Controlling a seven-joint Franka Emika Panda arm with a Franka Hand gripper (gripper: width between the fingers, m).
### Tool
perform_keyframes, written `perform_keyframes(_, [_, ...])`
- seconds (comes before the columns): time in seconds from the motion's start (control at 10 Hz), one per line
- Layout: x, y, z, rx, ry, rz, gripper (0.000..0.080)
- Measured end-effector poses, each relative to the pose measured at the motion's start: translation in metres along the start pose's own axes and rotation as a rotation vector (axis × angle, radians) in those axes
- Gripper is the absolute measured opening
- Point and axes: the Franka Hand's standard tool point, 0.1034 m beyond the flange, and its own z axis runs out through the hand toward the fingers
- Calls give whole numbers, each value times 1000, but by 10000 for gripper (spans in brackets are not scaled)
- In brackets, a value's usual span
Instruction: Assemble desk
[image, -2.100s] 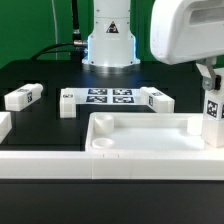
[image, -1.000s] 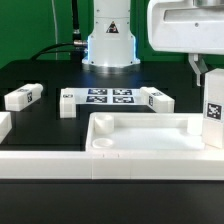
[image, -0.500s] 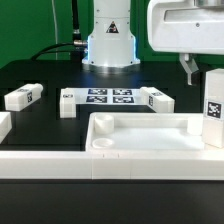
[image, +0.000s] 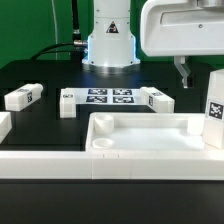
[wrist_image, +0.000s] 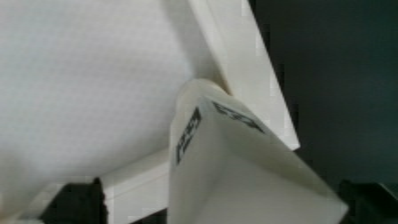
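Gripper high at the exterior view's right, jaws spread, pinching nothing. One dark finger clearly apart from the upright leg. Same leg close up in the wrist view, with a black-and-white tag on its face and dark fingertips on either side of it.

Upright leg at the corner of the desk top on the exterior view's right, tag toward the camera. Desk top a white tray, lying flat, with a round socket in its near corner on the exterior view's left.

Behind the tray, on the black work desk, three more legs on their sides:
- first lying leg, far to the exterior view's left
- second lying leg, just beside the marker board
- third lying leg, at the board's other end

Long low white rail in front of the tray.
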Motion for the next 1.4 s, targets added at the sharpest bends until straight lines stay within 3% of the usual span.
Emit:
perform_keyframes(0.2, [0,-1,-1,-6,2,-153,648])
perform_keyframes(0.4, [3,-2,-4,-36,10,-340,648])
perform_keyframes(0.8, [5,0,-5,-46,13,-563,648])
perform_keyframes(0.9, [5,0,-5,-46,13,-563,559])
perform_keyframes(1.0, [5,0,-5,-46,13,-562,376])
perform_keyframes(1.1, [5,0,-5,-46,12,-562,288])
perform_keyframes(1.4, [5,0,-5,-45,13,-535,288])
